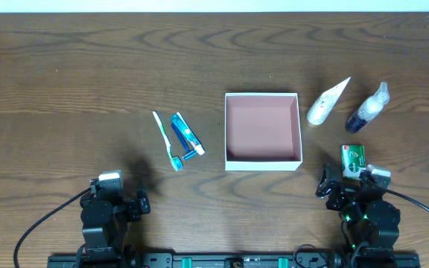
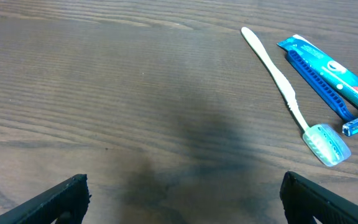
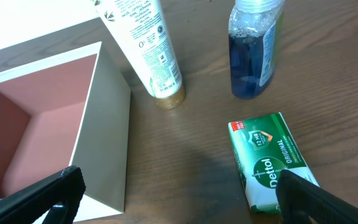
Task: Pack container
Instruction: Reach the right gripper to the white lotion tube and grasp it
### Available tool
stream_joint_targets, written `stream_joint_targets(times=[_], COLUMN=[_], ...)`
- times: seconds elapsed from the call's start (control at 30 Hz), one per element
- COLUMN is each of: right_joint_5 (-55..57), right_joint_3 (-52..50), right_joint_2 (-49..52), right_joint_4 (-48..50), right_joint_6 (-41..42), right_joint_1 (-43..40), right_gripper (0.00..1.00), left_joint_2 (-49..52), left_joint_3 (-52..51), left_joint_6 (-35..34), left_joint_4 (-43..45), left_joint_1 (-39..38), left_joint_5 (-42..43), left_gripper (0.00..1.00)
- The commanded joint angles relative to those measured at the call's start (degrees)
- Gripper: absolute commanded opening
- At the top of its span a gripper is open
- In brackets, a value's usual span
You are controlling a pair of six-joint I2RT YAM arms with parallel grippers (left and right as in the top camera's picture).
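The square white container (image 1: pixel 263 131) with a pink-brown inside stands mid-table and holds nothing; its corner shows in the right wrist view (image 3: pixel 107 124). A toothbrush (image 1: pixel 165 139) and a blue toothpaste tube (image 1: pixel 187 134) lie to its left, also in the left wrist view (image 2: pixel 288 93) (image 2: pixel 331 71). A white tube (image 1: pixel 327 102), a blue bottle (image 1: pixel 367 109) and a green soap box (image 1: pixel 353 159) lie to its right. My left gripper (image 2: pixel 182 199) is open over bare table. My right gripper (image 3: pixel 179 193) is open, near the soap box (image 3: pixel 269 158).
The dark wooden table (image 1: pixel 73 89) runs to a pale strip along the far edge. Both arm bases sit at the near edge, with cables trailing outward. The white tube (image 3: pixel 145 46) and blue bottle (image 3: pixel 253 50) lie just beyond my right gripper.
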Motion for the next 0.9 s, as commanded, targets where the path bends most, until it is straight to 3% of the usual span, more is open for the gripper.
stream_joint_targets(times=[0.0, 0.2, 0.3, 0.47, 0.63, 0.77, 0.87], right_joint_5=[-0.4, 1.6, -6.0, -6.4, -5.9, -6.8, -14.5], right_joint_3=[-0.2, -0.2, 1.1, 9.8, 28.4, 51.9, 67.1], right_joint_2=[-0.5, -0.5, -0.1, 9.5, 30.0, 49.0, 59.0], right_joint_4=[0.0, 2.9, 8.2, 8.1, 1.8, -13.8, -23.3], right_joint_6=[0.2, 0.6, -0.3, -3.2, -6.8, -6.7, -6.7], right_joint_1=[0.5, 0.5, 0.5, 0.5, 0.5, 0.5, 0.7], right_gripper=[0.99, 0.99, 0.99, 0.99, 0.99, 0.99, 0.99], left_joint_2=[-0.4, -0.4, -0.4, -0.4, -0.4, -0.4, -0.4], left_joint_3=[-0.7, -0.7, -0.7, -0.7, -0.7, -0.7, -0.7], left_joint_6=[-0.9, -0.9, -0.9, -0.9, -0.9, -0.9, -0.9], left_joint_4=[0.1, 0.1, 0.1, 0.1, 0.1, 0.1, 0.1], left_joint_1=[0.5, 0.5, 0.5, 0.5, 0.5, 0.5, 0.5], left_joint_5=[0.0, 0.0, 0.0, 0.0, 0.0, 0.0, 0.0], left_gripper=[0.98, 0.98, 0.98, 0.98, 0.98, 0.98, 0.98])
